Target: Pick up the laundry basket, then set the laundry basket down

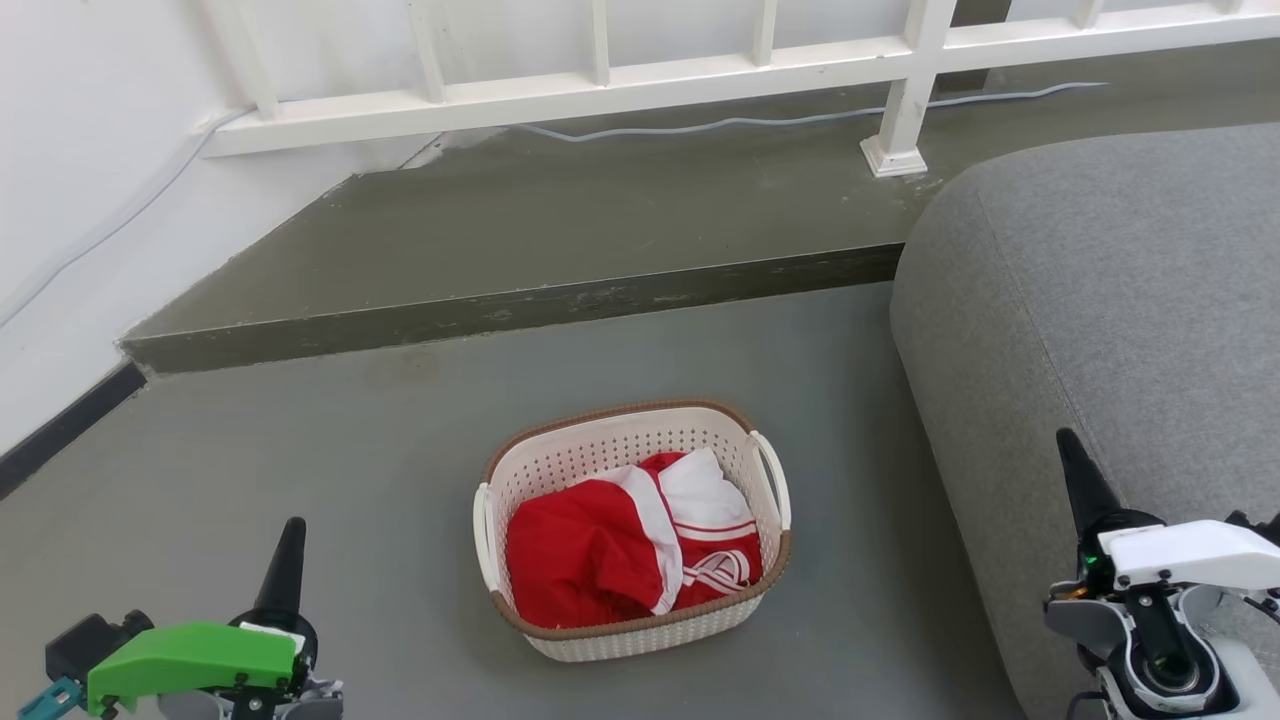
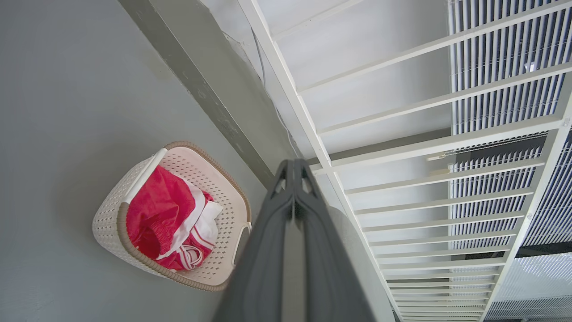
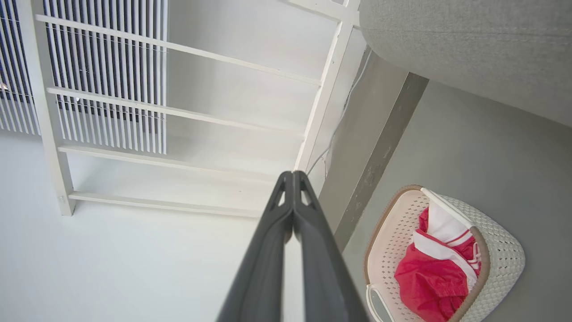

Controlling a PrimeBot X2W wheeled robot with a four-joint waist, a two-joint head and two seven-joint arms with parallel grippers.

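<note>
The laundry basket (image 1: 600, 455) stands on the grey floor, cream-white and perforated, with a brown rim and white loop handles on both sides. Red and white clothing (image 1: 625, 545) lies inside it. My left gripper (image 1: 290, 535) is at the lower left, well apart from the basket, its fingers pressed together and holding nothing. My right gripper (image 1: 1068, 445) is at the lower right in front of the sofa, also shut and empty. The basket (image 2: 111, 223) lies left of the shut fingers in the left wrist view, and the basket (image 3: 500, 250) lies right of them in the right wrist view.
A grey sofa (image 1: 1100, 300) fills the right side, close to the basket. Behind the basket a raised concrete step (image 1: 520, 305) runs across, with a white railing (image 1: 600, 90) and a cable on it. A white wall (image 1: 80, 200) stands at the left.
</note>
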